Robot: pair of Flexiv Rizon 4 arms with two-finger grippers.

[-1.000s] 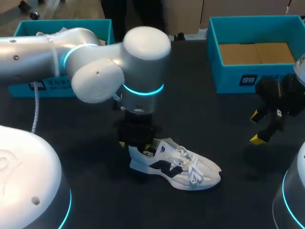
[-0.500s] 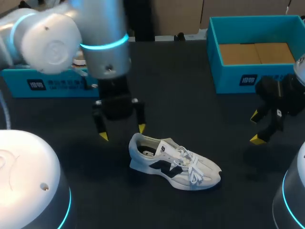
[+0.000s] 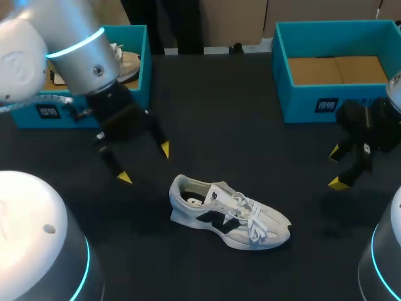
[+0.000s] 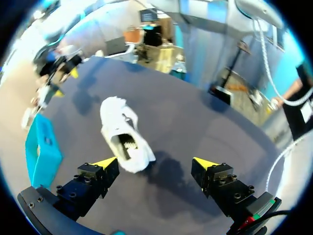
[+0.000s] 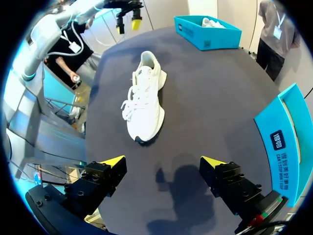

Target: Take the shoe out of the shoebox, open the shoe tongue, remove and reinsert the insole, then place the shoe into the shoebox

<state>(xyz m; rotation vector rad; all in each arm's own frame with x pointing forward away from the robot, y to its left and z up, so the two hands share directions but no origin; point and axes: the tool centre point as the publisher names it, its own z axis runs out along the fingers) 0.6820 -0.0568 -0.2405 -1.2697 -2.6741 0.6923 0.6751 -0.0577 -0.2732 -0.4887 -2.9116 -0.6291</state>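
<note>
A white sneaker with dark side panels (image 3: 229,216) lies on its sole on the dark table, heel toward my left arm, toe toward the right. Nothing touches it. My left gripper (image 3: 145,163) hangs open to the left of the heel and above the table. In the left wrist view the shoe (image 4: 124,137) lies ahead of the open gripper (image 4: 155,162), with its heel opening facing the camera. My right gripper (image 3: 337,168) stands open at the right, well clear of the toe. The right wrist view has the shoe (image 5: 144,103) ahead of its spread gripper (image 5: 163,160).
A teal shoebox (image 3: 313,103) with a brown cardboard floor stands at the back right. Another teal box (image 3: 143,69) at the back left holds a second white shoe (image 3: 128,63). Between the boxes and the sneaker is bare dark table.
My left gripper was down at the shoe's heel. It has opened, risen and swung back to the left, leaving the shoe lying where it was. The right arm has not moved.
</note>
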